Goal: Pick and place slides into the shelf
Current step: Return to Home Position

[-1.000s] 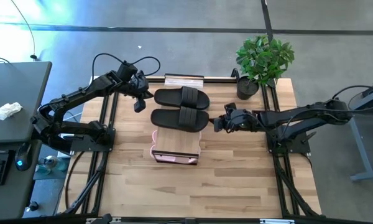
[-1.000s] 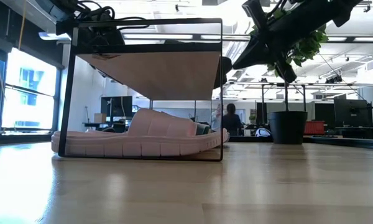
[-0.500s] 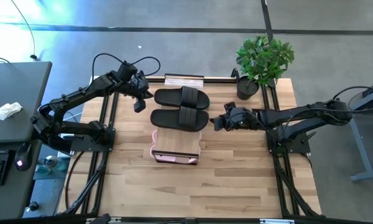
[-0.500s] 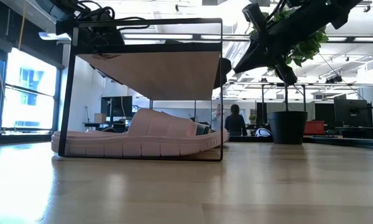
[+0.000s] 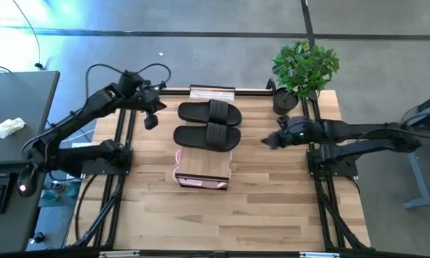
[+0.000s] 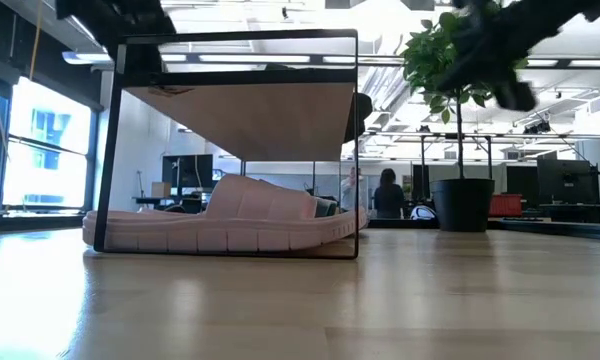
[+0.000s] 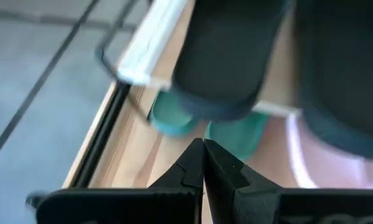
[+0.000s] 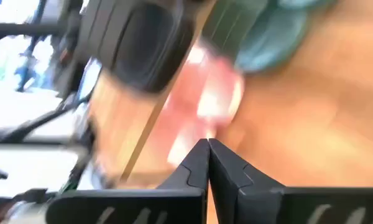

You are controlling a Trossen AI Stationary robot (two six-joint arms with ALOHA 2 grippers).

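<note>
The black slides [image 5: 209, 113] are seen at upper centre on the shelf [image 5: 201, 166], flanked clear by left gripper [image 5: 150, 119] and right gripper [image 5: 269, 140], both closed empty.

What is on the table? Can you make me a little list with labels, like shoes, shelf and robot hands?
shelf top: two black slides lying side by side on the shelf
under the shelf: pink slides and green slides
left gripper: shut, empty, left of the shelf, not touching it
right gripper: shut, empty, right of the shelf, not touching it
plant: far right corner of the table
</note>
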